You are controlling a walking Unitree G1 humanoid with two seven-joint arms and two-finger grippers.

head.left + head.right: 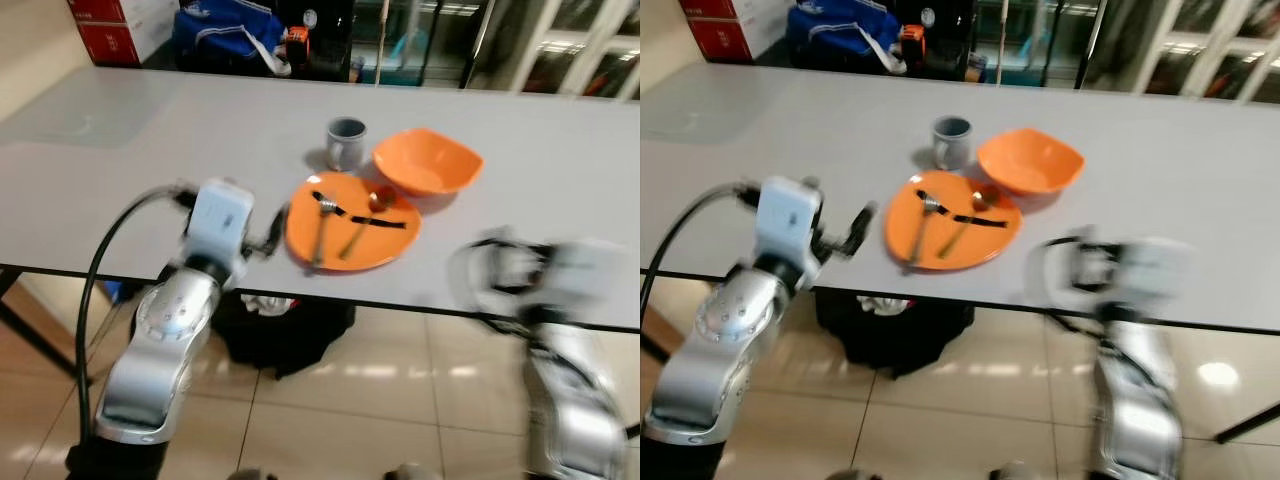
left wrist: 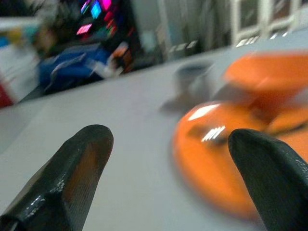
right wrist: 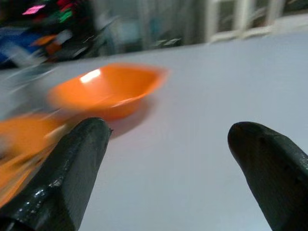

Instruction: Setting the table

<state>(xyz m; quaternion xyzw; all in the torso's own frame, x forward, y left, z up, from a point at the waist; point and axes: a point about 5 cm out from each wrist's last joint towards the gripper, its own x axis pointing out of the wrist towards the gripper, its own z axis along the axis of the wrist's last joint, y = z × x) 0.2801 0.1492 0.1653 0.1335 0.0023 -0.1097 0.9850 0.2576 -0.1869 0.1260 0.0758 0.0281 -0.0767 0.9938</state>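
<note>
The left claw [image 1: 268, 232], open and empty, sat just left of the orange plate [image 1: 352, 222]; the right claw [image 3: 168, 163], also open and empty, hung farther off.

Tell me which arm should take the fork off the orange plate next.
Left, probably. The left pincer is open at the near-left rim of the orange plate, and the fork lies on the plate's left half. The right pincer, also open, points toward the orange bowl, farther from the fork.
</note>
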